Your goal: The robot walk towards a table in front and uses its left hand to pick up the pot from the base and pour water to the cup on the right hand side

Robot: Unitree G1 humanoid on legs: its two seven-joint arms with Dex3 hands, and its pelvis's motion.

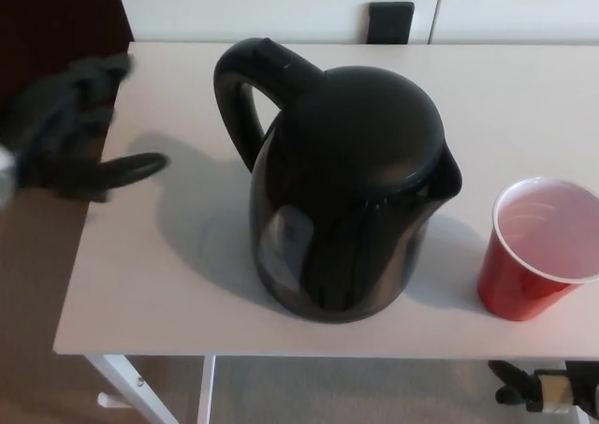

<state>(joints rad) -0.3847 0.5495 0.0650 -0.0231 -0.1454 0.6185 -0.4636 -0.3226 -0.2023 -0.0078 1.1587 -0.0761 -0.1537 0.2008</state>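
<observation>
A black electric kettle [346,190] stands upright in the middle of the white table [168,274], its handle [245,87] pointing to the back left and its spout to the right. No base shows under it. A red cup [535,251] with liquid in it stands to the kettle's right, apart from it. My left hand [67,129] hovers blurred at the table's left edge, open with fingers spread, well clear of the handle. Only a small dark part of my right hand [543,388] shows below the table's front edge at the bottom right.
A black box [388,21] sits against the white wall behind the table. A dark brown cabinet [56,12] stands at the back left. A white table leg [122,387] slants under the front left corner, above grey floor.
</observation>
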